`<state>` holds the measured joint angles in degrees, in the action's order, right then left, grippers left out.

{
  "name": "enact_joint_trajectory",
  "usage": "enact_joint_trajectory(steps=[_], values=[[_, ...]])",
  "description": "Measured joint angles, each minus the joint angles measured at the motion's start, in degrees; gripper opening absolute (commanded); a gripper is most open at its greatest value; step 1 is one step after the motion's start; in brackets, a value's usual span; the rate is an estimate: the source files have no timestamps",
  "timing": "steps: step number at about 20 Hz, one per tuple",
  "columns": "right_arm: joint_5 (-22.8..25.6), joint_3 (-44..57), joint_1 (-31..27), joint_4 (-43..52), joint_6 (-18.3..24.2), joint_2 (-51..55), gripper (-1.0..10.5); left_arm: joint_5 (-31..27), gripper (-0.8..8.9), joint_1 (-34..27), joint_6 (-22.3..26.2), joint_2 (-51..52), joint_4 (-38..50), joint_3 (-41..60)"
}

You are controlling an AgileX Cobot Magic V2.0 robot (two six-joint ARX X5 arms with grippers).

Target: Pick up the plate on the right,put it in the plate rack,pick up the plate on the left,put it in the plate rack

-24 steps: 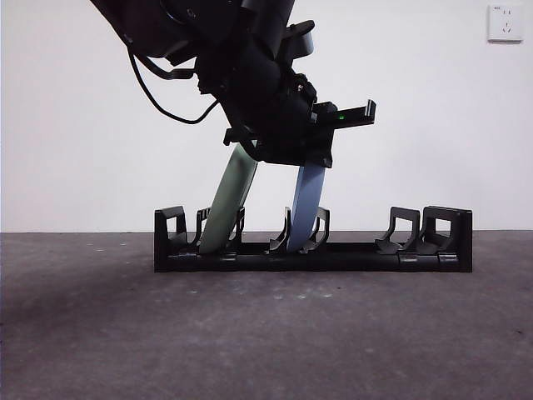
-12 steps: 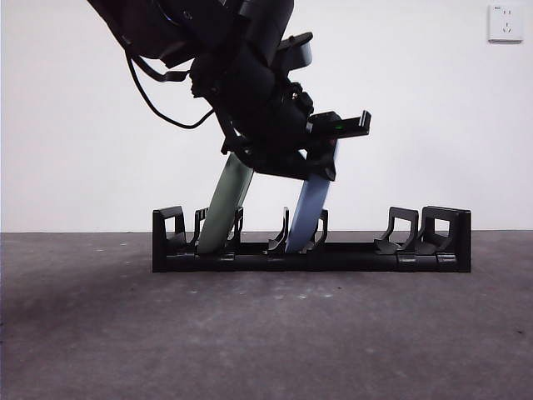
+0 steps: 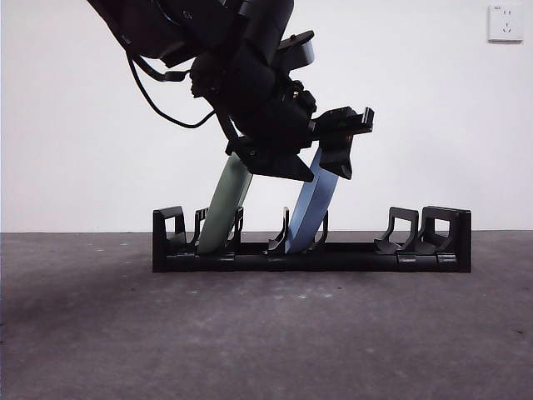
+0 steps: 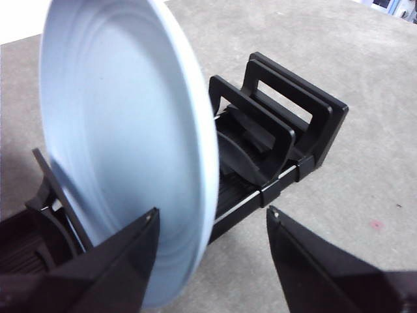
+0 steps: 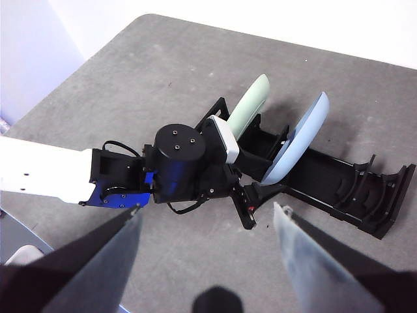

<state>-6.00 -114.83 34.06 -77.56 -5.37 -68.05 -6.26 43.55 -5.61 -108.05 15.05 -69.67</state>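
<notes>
The black plate rack (image 3: 350,257) stretches across the table. A pale green plate (image 3: 223,208) leans in a slot near its left end. A light blue plate (image 3: 310,212) stands in a middle slot, tilted to the right. My left gripper (image 3: 315,167) hangs open at the blue plate's top edge. In the left wrist view the blue plate (image 4: 124,130) fills the space beside one jaw of the left gripper (image 4: 212,214), its rim inside the gap, with the rack (image 4: 306,130) beyond. My right gripper (image 5: 207,210) is open and empty, high above the rack (image 5: 352,189) and both plates.
The left arm's dark wrist (image 5: 179,160) and white link (image 5: 39,173) reach in over the table beside the rack. The rack's right-end slots (image 3: 416,233) hold nothing. A wall socket (image 3: 505,22) sits at the far upper right.
My left gripper has opened and let go of the blue plate. The plate has tipped further to the right in its slot. The rack has shifted slightly left.
</notes>
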Motion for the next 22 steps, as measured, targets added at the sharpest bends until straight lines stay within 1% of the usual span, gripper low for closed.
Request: enact_joint_trajectory(steps=[4, 7, 10, 13, 17, 19, 22], values=[[0.02, 0.00, 0.00, 0.02, 0.00, 0.00, 3.5, 0.04, 2.83, 0.57, 0.00, 1.64, -0.61, 0.02], [0.02, 0.00, 0.00, 0.02, 0.02, 0.00, 3.5, 0.09, 2.83, 0.87, 0.00, 5.20, -1.95, 0.02], [0.02, 0.13, 0.00, 0.02, 0.22, 0.00, 3.5, 0.24, 2.83, 1.07, 0.02, 10.16, -5.46, 0.02], [0.02, 1.25, 0.00, 0.02, 0.61, 0.09, 3.5, 0.24, 2.83, 1.20, 0.55, 15.72, -11.87, 0.02], [0.02, 5.03, 0.00, 0.02, 1.95, 0.31, 3.4, 0.24, 2.83, 1.25, 2.71, 24.48, -22.88, 0.02], [0.00, 8.98, 0.00, 0.02, 2.71, 0.55, 3.4, 0.24, 2.83, 1.25, 4.24, 30.56, -29.59, 0.02], [0.02, 18.01, 0.00, 0.00, 3.69, 0.83, 3.4, 0.24, 2.83, 1.25, 5.33, 41.03, -39.65, 0.02]])
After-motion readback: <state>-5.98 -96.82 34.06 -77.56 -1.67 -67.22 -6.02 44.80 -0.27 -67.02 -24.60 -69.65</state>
